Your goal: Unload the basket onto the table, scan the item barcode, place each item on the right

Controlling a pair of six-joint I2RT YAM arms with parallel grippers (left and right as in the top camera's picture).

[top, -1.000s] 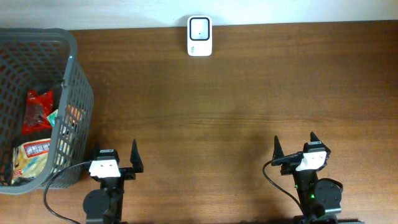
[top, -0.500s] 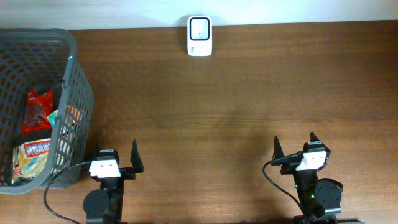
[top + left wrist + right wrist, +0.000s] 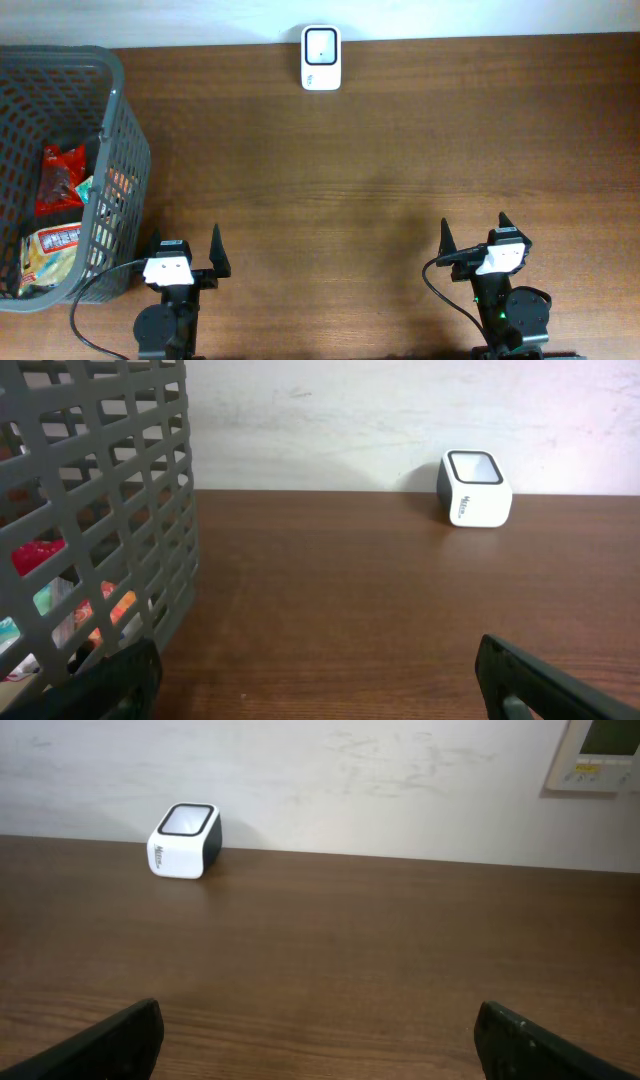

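Snack packets (image 3: 58, 245) lie in the grey basket (image 3: 118, 110) at left; a white scanner (image 3: 321, 58) sits at the worktop's (image 3: 380, 180) far edge. Left fingers (image 3: 216, 252) and right fingers (image 3: 445, 242) stand released, empty.

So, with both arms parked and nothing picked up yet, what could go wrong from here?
1. The packets lie crowded deep in the basket; the open left gripper could catch the mesh wall or lift two at once.
2. The scanner sits at the table's far edge; a packet might reach it with the barcode facing away, or bump it.
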